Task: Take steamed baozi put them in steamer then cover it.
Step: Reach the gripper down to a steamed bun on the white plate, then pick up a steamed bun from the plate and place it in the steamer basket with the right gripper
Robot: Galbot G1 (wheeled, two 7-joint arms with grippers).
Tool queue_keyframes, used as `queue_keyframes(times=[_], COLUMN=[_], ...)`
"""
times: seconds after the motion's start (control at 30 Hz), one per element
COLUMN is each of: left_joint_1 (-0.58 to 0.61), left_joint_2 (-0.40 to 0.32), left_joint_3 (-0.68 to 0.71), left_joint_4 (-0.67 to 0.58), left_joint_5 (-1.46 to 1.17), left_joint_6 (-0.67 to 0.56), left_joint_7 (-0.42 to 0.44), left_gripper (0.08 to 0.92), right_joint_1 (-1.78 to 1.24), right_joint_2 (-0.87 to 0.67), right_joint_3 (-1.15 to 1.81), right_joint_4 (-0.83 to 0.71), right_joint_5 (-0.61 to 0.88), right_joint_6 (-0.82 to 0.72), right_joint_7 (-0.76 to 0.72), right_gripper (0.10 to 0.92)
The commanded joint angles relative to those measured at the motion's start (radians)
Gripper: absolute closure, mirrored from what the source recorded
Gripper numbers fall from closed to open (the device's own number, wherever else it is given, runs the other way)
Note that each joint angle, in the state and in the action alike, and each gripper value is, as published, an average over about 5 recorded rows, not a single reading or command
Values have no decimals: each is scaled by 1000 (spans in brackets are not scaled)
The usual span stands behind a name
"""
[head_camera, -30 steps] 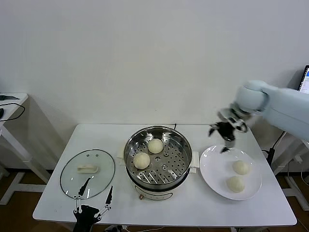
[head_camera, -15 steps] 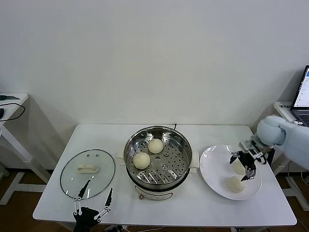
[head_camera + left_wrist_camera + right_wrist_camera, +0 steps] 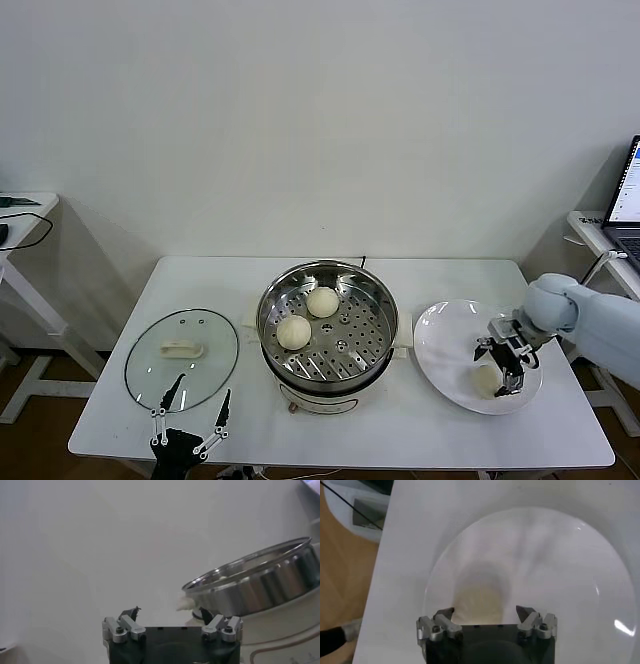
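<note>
Now two baozi (image 3: 307, 317) in steamer (image 3: 328, 325), right hand (image 3: 500, 365) open astride one

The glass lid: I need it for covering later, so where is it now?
In the head view the glass lid lies flat on the table's left side, left of the steamer, just beyond the parked left gripper.

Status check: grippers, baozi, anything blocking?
Right gripper open over a plate bun. Left gripper open, parked. Steamer uncovered, two buns inside. Nothing blocking.
</note>
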Motion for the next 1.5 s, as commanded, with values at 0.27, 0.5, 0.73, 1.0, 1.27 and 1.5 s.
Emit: queue_keyframes(times=[0.27,0.5,0.73,1.0,1.27,1.5], left_joint_1=[1,3,-1,0,3,2], left_joint_2=[-4,-1,-1,2,2,3], left_joint_3=[4,4,8,0,-6,-11], left_joint_4=[1,-2,-6,-16,-19,-20], left_joint_5=[1,2,2,-1,-1,-3], left_joint_6=[-1,0,-1,0,0,0], left_joint_7=[-1,-1,-1,-3,-8,-9], left_gripper=[177,177,177,177,177,177], right_joint_1=[-21,244,565,727,716,620], right_joint_2=[4,36,200,414,522,554], right_joint_3=[50,46,-85,-228,-291,-291], right_joint_4=[16,88,119,208,288,327], right_joint_5=[-24,-30,16,43,-15,-117], right_joint_6=[1,112,357,563,663,710], right_joint_7=[-1,-72,-82,-38,-61,-63], right_gripper=[397,385,376,362,352,338])
